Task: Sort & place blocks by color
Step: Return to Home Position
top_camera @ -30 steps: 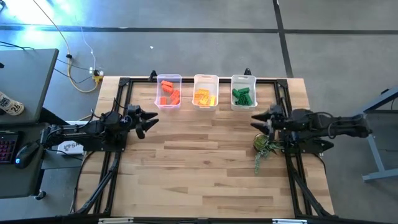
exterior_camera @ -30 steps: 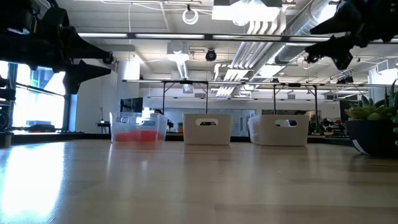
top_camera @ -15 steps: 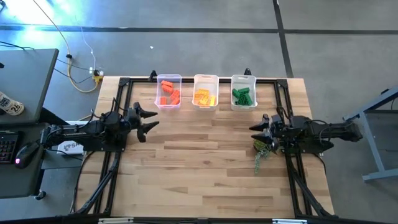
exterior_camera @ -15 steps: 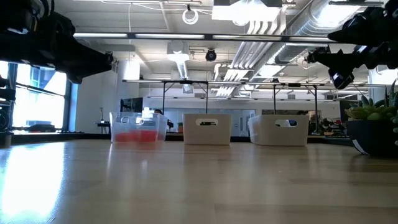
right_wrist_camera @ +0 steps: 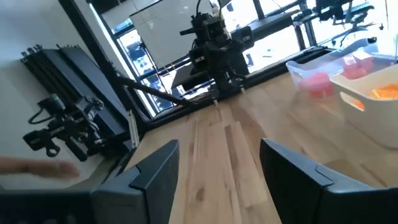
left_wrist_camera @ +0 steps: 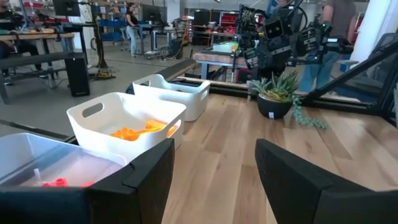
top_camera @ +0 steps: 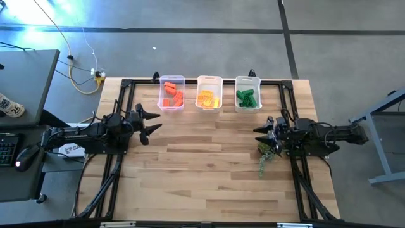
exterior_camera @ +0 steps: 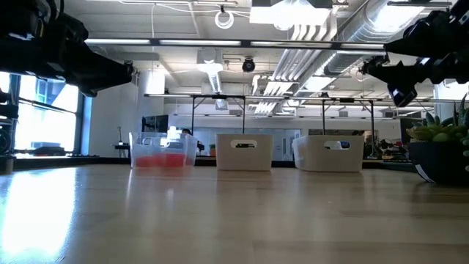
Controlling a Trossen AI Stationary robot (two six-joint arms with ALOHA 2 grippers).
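Left gripper [top_camera: 155, 121] hangs left of the middle bin [top_camera: 209, 77] and a bit nearer, fingers spread wide, holding nothing. Right gripper [top_camera: 258, 125] mirrors it on that bin's right, also wide and empty, with the plant [top_camera: 269, 151] just beside it. Big stretch of bare table [top_camera: 209, 171] in front of the middle bin. That bin sits at the far edge holding orange-yellow blocks [top_camera: 207, 99]. The clear bin [top_camera: 172, 78] just left of it has red blocks [top_camera: 171, 96], and the bin [top_camera: 248, 78] just right has green blocks [top_camera: 247, 97]. Both arms lie level, pointing inward.
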